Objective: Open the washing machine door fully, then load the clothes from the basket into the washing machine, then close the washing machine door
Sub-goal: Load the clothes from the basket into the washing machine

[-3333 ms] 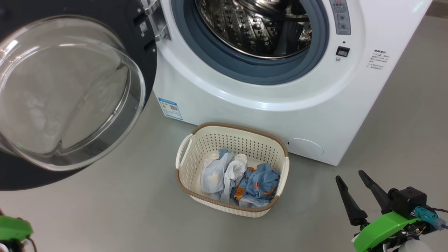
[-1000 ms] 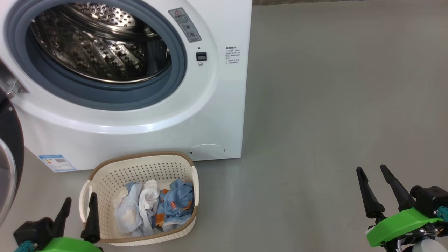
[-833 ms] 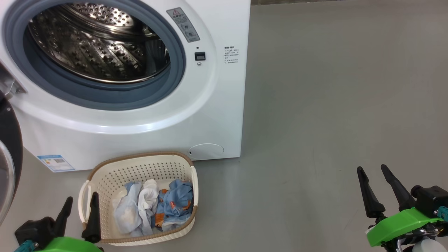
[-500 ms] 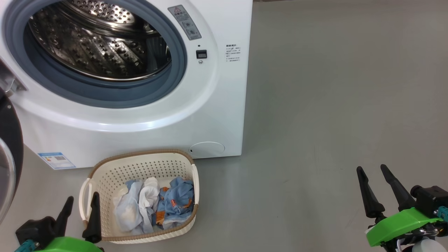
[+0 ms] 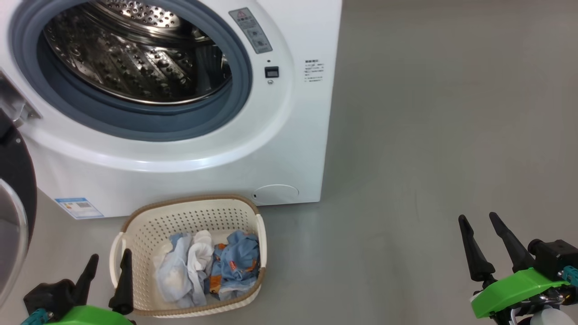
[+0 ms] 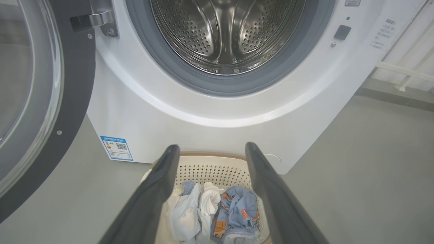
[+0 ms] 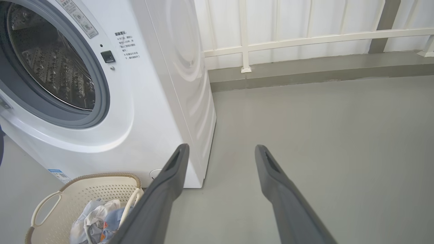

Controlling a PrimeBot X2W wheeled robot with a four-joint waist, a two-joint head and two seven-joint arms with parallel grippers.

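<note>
door (image 6: 71,84) swung wide — clothes (image 5: 207,268) in basket (image 5: 189,216).

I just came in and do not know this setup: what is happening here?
A two-armed robot is doing laundry. The washing machine door stands swung open on the left, and the steel drum looks empty. The clothes lie in the cream basket on the floor before the washing machine. The left gripper hovers open at the basket's left side, holding nothing; the right gripper is open over the floor, far to the right.
</note>
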